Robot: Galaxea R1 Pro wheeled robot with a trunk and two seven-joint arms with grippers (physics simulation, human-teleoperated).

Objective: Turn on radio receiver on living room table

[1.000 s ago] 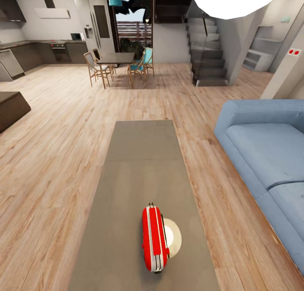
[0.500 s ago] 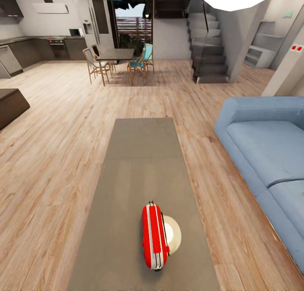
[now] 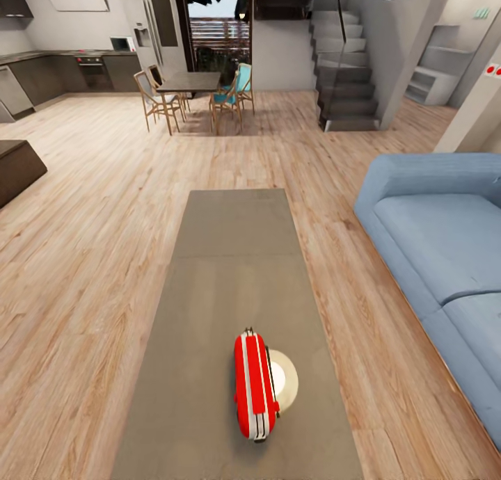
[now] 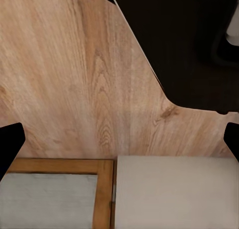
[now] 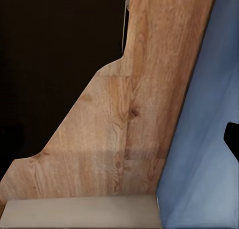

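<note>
From my head camera, the radio receiver [image 3: 256, 385] sits at about 6 o'clock, on the near end of the long grey-brown counter [image 3: 233, 271]. It stands on edge with its red body and white trim toward me and a pale round disc lying beside it at 3 o'clock. The counter runs away from me toward 12 o'clock across the light plank floor [image 3: 90, 222] of the living room.

The blue sofa [image 3: 438, 250] lies at 3 o'clock, well apart from the counter. Far off near 12 o'clock I see a dark dining table [image 3: 189, 83] with chairs around it, and grey stairs [image 3: 344, 69] at about 1 o'clock. Dark kitchen cabinets [image 3: 62, 73] line the wall at 11 o'clock.

My left wrist camera looks down on wood floor, with dark fingertips [image 4: 10, 144] of the left pincer at both edges of the frame, set wide apart. My right wrist camera shows floor beside blue sofa fabric; one dark tip [image 5: 232, 139] of the right pincer peeks in, so I cannot tell how its jaws stand.
</note>
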